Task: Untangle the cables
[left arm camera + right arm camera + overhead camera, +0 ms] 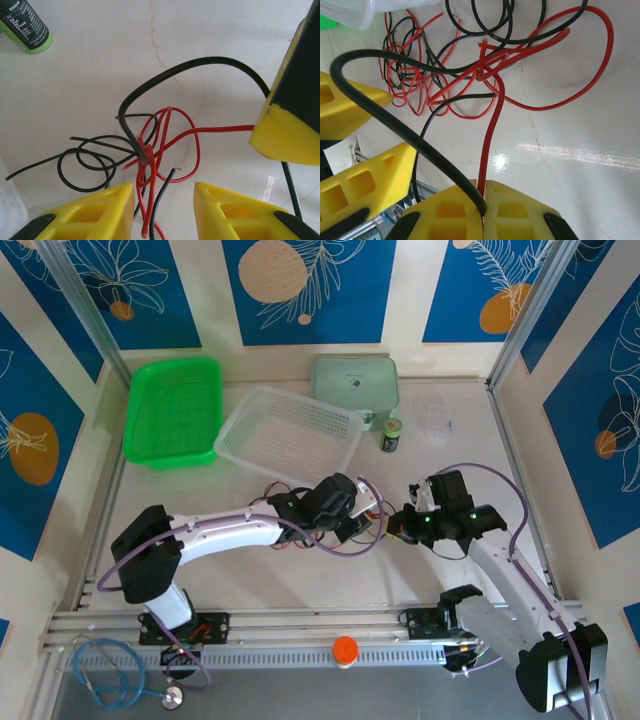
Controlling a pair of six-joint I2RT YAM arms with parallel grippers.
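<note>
The cables lie tangled on the white table between my two grippers, with their loops knotted together. In the left wrist view the red cable (198,150) and the black cable (190,61) cross in a knot. My left gripper (162,192) (360,523) is open just above them, and red and black strands run loosely between its fingers. My right gripper (484,187) (398,525) is shut on both the red cable (492,130) and the black cable (440,165), holding them slack, with the black cable bowing loosely to the knot. One of its yellow fingers (285,135) is at the right of the left wrist view.
A green basket (175,410), a clear basket (290,430) and a pale green box (355,380) stand at the back. A small green bottle (392,435) (27,27) and a clear cup (437,420) are behind the grippers. A stethoscope (120,675) lies near the left base.
</note>
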